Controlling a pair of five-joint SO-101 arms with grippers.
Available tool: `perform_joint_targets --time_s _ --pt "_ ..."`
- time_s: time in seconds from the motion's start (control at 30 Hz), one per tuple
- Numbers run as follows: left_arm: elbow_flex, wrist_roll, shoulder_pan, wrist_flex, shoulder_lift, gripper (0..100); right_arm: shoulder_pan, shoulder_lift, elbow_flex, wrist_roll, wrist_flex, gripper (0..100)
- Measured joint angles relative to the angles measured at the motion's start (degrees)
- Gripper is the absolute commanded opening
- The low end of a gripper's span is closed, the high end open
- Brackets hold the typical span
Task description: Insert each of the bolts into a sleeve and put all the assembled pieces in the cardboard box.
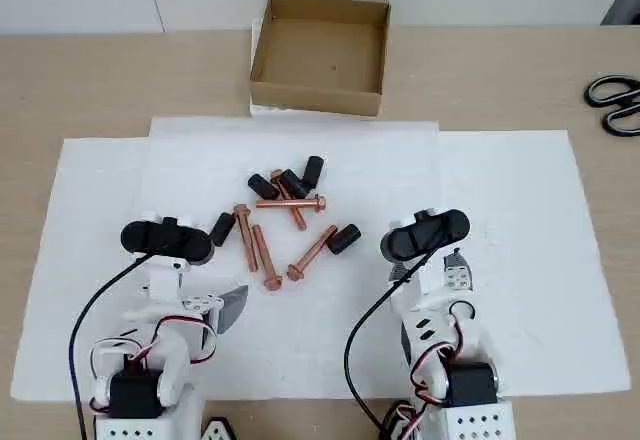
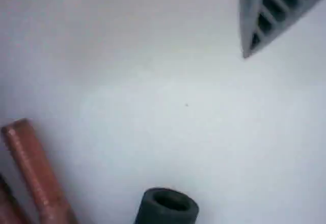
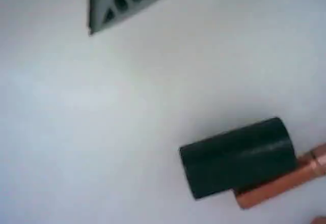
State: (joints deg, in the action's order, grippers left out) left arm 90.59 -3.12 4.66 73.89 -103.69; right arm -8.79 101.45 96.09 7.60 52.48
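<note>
Several copper bolts (image 1: 264,255) and black sleeves (image 1: 293,182) lie loose in the middle of the white mat (image 1: 500,220). The open cardboard box (image 1: 320,20) stands behind them with nothing in it. My left gripper (image 1: 225,298) hovers low at the near left, open, one grey finger (image 2: 270,15) over bare mat. A sleeve (image 2: 165,208) and a bolt (image 2: 33,170) lie close to it. My right gripper (image 1: 405,270) is at the near right, open and holding nothing, its finger (image 3: 127,0) apart from a sleeve (image 3: 237,158) that lies against a bolt (image 3: 277,183).
Black scissors (image 1: 612,103) lie on the bare wooden table (image 1: 100,80) at the far right. The mat spreads wide to both sides of the pile. Cables run down each arm toward the front edge.
</note>
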Motion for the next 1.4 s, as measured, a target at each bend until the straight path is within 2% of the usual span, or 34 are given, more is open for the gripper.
perform_joint_targets --time_s 0.1,0.3,0.57,0.7,0.8,0.97,1.07,1.17,1.4 --pt "1.1 0.0 -1.8 -3.7 0.0 34 0.0 0.0 0.0 0.0 -0.9 23.2" --pt "1.3 -0.3 -2.5 -6.2 0.0 34 0.0 0.0 0.0 0.0 -4.0 23.2" --pt "0.3 -3.7 7.3 -9.8 0.0 34 0.2 -0.1 -9.8 2.8 -4.0 23.2" --pt "-5.0 -3.7 8.7 -9.0 0.0 34 0.5 -1.1 -14.5 7.1 -6.3 23.2" --pt "-6.8 -3.7 9.1 -8.6 0.0 34 3.3 -4.9 -20.2 9.0 -9.0 23.2" --pt "-6.9 -3.7 9.1 -8.6 0.0 34 8.7 -20.0 -36.6 9.5 -10.5 23.2" --pt "-6.9 -3.7 9.1 -8.6 0.0 34 9.3 -32.7 -50.8 9.5 -7.1 23.2" --pt "-6.9 -3.7 9.1 -8.6 0.0 34 9.1 -47.0 -66.4 9.2 0.5 23.2" --pt "-7.7 -3.7 9.8 -8.6 0.0 34 8.8 -81.8 -98.9 -0.2 26.6 23.2"
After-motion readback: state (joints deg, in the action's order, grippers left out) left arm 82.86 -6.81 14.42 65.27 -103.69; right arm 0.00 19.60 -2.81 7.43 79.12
